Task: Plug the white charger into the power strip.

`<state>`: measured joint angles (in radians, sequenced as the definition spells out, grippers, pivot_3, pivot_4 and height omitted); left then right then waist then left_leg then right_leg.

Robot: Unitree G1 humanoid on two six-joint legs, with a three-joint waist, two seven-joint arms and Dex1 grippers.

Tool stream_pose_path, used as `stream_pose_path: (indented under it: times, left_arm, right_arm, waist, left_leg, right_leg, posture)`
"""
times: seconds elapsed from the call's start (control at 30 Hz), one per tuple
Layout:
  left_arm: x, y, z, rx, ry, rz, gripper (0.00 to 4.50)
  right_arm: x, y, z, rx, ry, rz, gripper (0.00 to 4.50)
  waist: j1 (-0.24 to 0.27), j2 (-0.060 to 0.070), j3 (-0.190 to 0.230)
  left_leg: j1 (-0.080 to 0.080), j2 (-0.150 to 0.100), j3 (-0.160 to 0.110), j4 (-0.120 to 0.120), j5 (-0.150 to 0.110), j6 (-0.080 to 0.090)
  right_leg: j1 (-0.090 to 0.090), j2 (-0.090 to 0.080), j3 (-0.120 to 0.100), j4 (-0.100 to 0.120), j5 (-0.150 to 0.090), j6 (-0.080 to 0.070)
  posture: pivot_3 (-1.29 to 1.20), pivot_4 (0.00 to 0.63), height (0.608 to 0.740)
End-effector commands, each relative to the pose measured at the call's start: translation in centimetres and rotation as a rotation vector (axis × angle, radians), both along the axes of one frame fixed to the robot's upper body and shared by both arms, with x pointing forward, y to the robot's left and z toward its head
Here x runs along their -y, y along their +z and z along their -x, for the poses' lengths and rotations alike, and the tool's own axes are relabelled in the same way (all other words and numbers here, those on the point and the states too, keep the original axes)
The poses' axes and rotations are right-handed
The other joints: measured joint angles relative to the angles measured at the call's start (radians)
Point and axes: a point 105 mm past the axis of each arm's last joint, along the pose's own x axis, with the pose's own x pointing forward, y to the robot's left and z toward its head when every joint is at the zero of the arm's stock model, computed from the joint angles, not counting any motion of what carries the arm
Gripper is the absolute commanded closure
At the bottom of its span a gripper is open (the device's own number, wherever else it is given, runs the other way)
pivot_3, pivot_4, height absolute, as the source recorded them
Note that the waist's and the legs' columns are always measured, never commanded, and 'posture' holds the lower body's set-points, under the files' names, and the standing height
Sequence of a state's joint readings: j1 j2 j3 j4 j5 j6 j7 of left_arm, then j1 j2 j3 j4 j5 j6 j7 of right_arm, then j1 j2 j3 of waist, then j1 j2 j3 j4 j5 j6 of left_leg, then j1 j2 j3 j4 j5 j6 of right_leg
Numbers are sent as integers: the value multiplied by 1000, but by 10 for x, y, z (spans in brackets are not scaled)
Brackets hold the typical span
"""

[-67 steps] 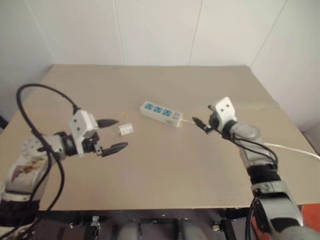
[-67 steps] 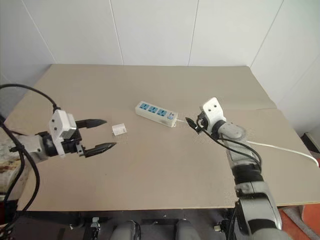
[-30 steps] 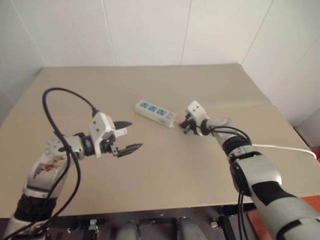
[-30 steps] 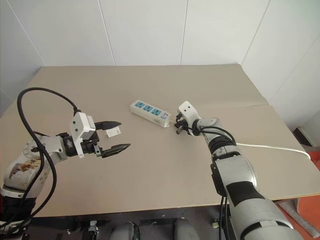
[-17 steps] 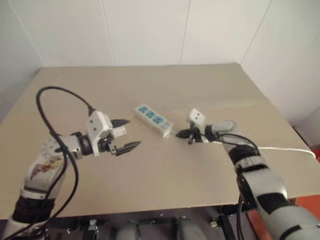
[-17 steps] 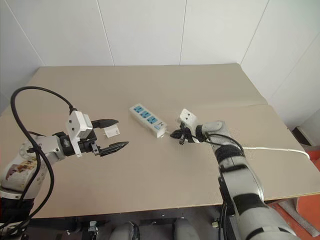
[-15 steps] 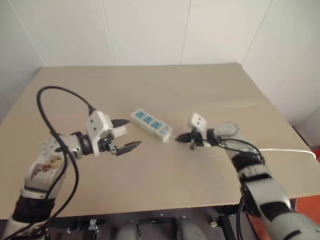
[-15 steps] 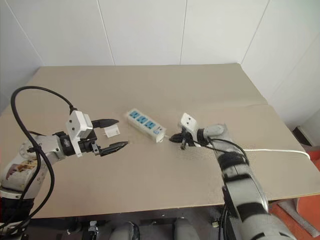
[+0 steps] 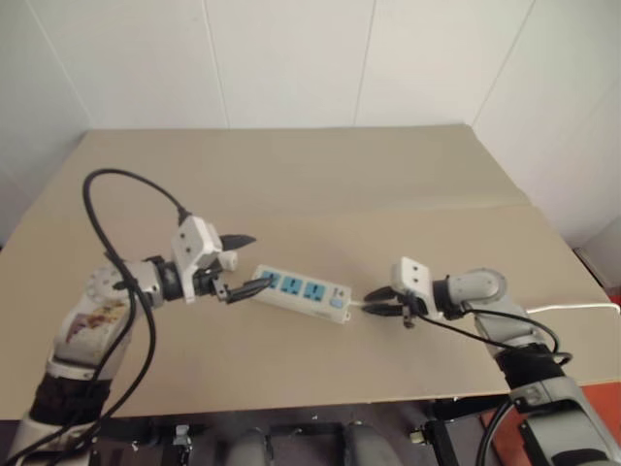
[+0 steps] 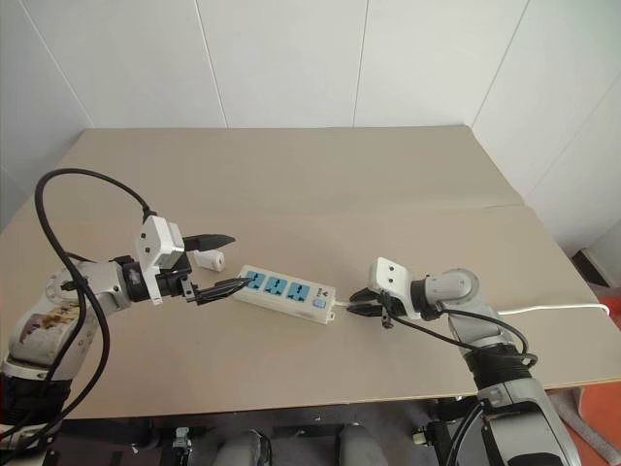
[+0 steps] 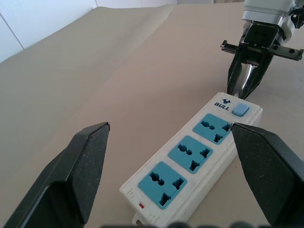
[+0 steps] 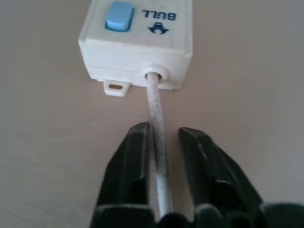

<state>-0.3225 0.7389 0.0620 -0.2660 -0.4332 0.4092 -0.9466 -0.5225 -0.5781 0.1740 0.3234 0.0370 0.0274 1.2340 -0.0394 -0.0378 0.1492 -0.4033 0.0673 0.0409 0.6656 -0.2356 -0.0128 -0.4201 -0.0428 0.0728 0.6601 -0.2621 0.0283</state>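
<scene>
The power strip [image 9: 301, 289], a white bar with three blue sockets, lies on the table in front of me, its switch end toward my right gripper [image 9: 380, 302]. That gripper's black fingers [image 12: 135, 156] stand slightly apart on either side of the strip's thin white cord [image 12: 156, 109], close behind the switch end. My left gripper [image 9: 247, 262] is wide open at the strip's other end, its lower fingertip close by the strip. The left wrist view shows the sockets [image 11: 190, 175] face up ahead of its fingers. The white charger [image 10: 211, 260] sits on the table just behind the left gripper.
The cord [image 9: 582, 309] trails off over the table's right edge. A black cable [image 9: 107, 194] loops above my left arm. A seam [image 9: 466, 206] crosses the beige table. White walls stand behind the far edge.
My right gripper has drawn back toward me with the cord, dragging the power strip nearer and over to the left gripper. Its fingers, wide open before, now stand only slightly apart. The left gripper has stayed put.
</scene>
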Motion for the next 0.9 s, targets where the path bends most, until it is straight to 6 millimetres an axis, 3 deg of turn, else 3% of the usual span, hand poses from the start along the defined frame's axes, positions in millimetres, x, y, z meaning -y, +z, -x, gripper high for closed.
stream_pose_path:
  times: [0.03, 0.2, 0.33, 0.57, 0.8, 0.9]
  left_arm:
    - [3, 12, 1, 60, -19, -2, 53]
    - [1, 12, 1, 57, -16, -9, 53]
    - [-4, 12, 1, 57, 3, -16, 53]
    - [-22, 13, 0, 54, 47, -48, 53]
    - [-31, 17, -4, 61, 64, -75, 53]
    - [-30, 18, -4, 62, 56, -79, 53]
  right_arm:
    - [7, 12, -3, 38, -23, -22, 1829]
    - [16, 19, -2, 47, -45, -35, 44]
    - [27, 28, 2, 49, -77, -77, 14]
    - [34, 57, 19, 47, -151, -304, 14]
    - [9, 43, 32, 25, -261, -472, 14]
    - [-12, 39, 35, 34, -251, -525, 14]
  waist:
    - [1, 0, 0]
    - [3, 0, 0]
    - [7, 0, 0]
    - [16, 0, 0]
    - [25, 0, 0]
    - [25, 0, 0]
  left_leg:
    - [0, 0, 0, 0, 0, 0]
    - [-1, 0, 0, 0, 0, 0]
    - [-1, 0, 0, 0, 0, 0]
    - [-1, 0, 0, 0, 0, 0]
    - [-1, 0, 0, 0, 0, 0]
    - [-1, 0, 0, 0, 0, 0]
  right_leg:
    - [0, 0, 0, 0, 0, 0]
    - [0, 0, 0, 0, 0, 0]
    - [0, 0, 0, -1, 0, 0]
    - [0, 0, 0, -1, 0, 0]
    - [0, 0, 0, -1, 0, 0]
    - [-1, 0, 0, -1, 0, 0]
  posture:
    - [0, 150, 740]
    - [0, 150, 740]
    - [0, 150, 740]
    - [0, 150, 740]
    - [0, 150, 740]
    - [0, 150, 740]
